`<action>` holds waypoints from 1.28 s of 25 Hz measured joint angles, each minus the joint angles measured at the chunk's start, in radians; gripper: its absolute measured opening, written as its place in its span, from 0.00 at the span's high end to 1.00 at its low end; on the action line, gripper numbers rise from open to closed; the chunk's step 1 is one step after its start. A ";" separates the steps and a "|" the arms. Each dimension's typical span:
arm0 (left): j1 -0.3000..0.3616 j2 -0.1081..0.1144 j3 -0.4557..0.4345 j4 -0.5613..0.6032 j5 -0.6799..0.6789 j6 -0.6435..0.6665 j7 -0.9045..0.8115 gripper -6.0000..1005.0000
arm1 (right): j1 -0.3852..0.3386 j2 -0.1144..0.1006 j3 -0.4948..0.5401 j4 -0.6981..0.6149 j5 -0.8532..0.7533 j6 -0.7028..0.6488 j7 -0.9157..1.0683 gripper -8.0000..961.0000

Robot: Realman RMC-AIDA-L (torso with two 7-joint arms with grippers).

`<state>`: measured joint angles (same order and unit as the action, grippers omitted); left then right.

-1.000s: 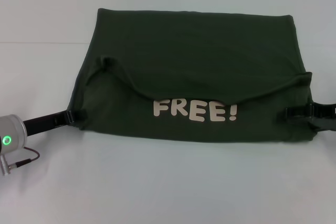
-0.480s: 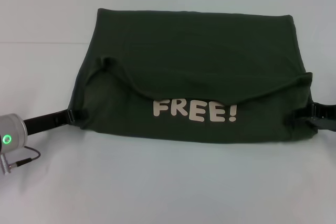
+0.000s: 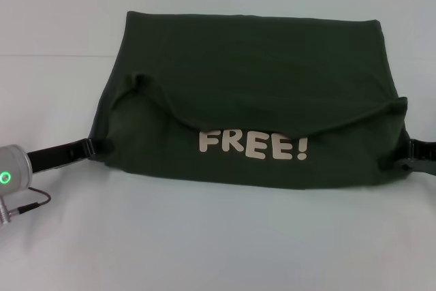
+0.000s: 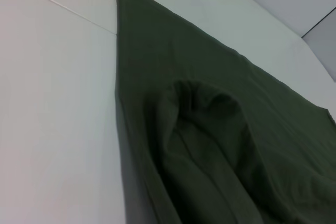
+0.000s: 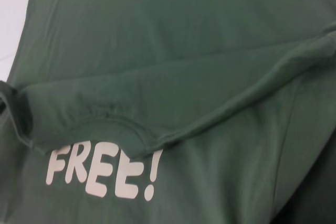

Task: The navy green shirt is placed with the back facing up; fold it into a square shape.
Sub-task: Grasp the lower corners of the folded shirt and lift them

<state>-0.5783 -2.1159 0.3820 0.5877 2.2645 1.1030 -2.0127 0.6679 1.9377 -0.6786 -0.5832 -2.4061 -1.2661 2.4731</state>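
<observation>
Seen from the head camera: navy green shirt (image 3: pixel 252 93) lying folded on a pale tabletop (image 3: pixel 218 236), filling most of the middle and far part of the view. Folded into a broad, roughly rectangular bundle, with the far edge straight and the near edge slightly curved. Upper layer draped toward the near side, ending in a curved neckline edge. Below that edge, white block letters "FREE!" (image 3: pixel 253 144) exposed on the layer underneath, reading upright.

Left pincer (image 3: pixel 95 148) reaching in low from the left, touching the shirt's near left corner. Black fingers partly tucked against the cloth, gripped on the fabric. Silver wrist housing with a green light (image 3: pixel 7 176) at the picture's left edge, a thin cable looping beneath it.

Right pincer (image 3: pixel 409 158) at the shirt's near right corner, its fingers in view over the cloth and cut off by the picture's right edge. How far parted, and whether anything held, could not be told.

From the left wrist camera: only the shirt's edge and a rumpled pocket of cloth (image 4: pixel 210 145) against the bare tabletop. From the right wrist camera: cloth filling the picture, the draped fold crossing above the white lettering (image 5: pixel 102 169).
</observation>
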 joint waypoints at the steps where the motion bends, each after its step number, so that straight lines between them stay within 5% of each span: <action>1: 0.001 0.001 0.000 0.005 0.001 0.012 -0.009 0.97 | -0.001 -0.001 0.000 0.000 0.000 -0.008 -0.007 0.89; 15: 0.073 0.032 -0.034 0.139 0.149 0.445 -0.124 0.97 | -0.064 -0.049 0.004 -0.001 -0.002 -0.331 -0.147 0.95; 25: 0.100 0.054 -0.118 0.170 0.387 0.802 -0.061 0.97 | -0.099 -0.043 -0.005 0.001 -0.076 -0.524 -0.254 0.95; 32: 0.099 0.055 -0.114 0.179 0.446 0.885 -0.041 0.97 | -0.105 -0.022 -0.007 0.010 -0.160 -0.552 -0.287 0.95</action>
<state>-0.4790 -2.0606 0.2679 0.7671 2.7107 1.9884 -2.0534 0.5634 1.9152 -0.6852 -0.5733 -2.5656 -1.8178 2.1857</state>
